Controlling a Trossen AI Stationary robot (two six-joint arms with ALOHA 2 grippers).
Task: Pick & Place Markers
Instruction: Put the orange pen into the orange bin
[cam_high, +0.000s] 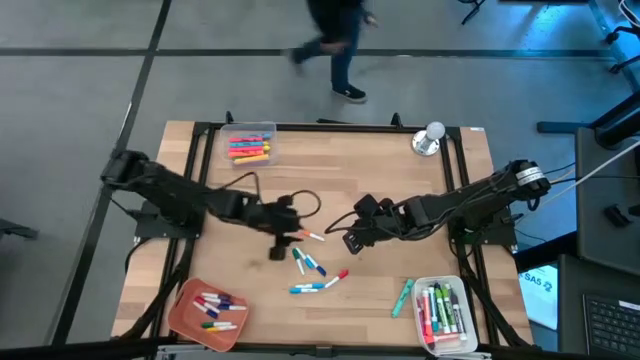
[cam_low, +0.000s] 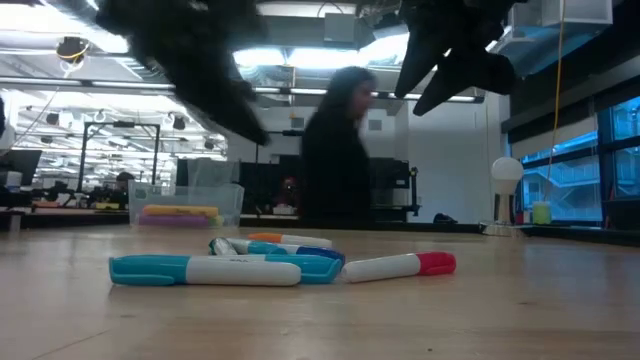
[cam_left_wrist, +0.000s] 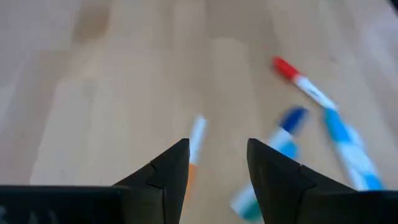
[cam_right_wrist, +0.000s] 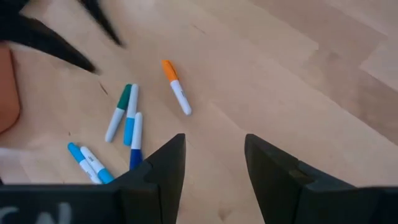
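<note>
We see many coloured markers already sorted into three containers at the bench's (cam_high: 330, 165) edges, while several loose markers (cam_high: 312, 268) remain mid-bench beneath our open, empty left tool (cam_high: 285, 237) and right tool (cam_high: 352, 240).

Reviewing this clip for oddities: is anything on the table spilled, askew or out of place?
Yes: several markers lie loose and scattered at mid-table, pointing different ways, while others sit sorted in the clear bin, the orange tray and the white tray. One green marker lies just outside the white tray.
</note>
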